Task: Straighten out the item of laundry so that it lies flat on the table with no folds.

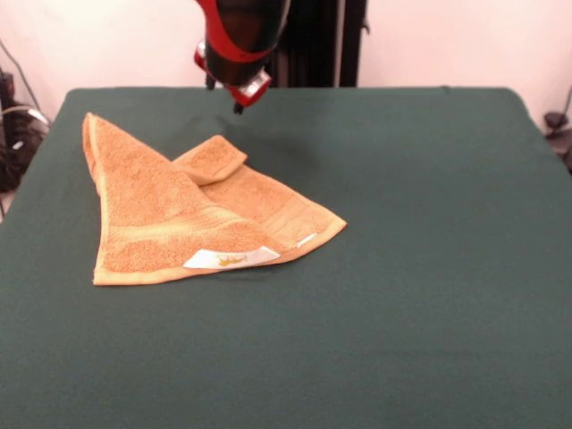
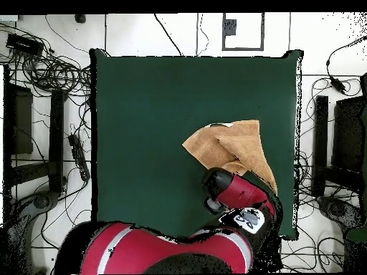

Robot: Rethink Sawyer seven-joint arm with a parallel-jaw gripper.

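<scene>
Towel (image 1: 192, 214) folded, label (front view only) showing; tool (image 1: 239, 96) above far corner, gripper open and empty.

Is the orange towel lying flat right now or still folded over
Folded. The towel forms a triangle on the table, layers overlapping, with a small corner flap doubled back on top.

Front camera faces robot; overhead looks straight down; both share table (image 1: 429, 268).

One towel (image 1: 179, 214) (folded), one table (image 1: 429, 268), one arm (image 1: 241, 36).
</scene>
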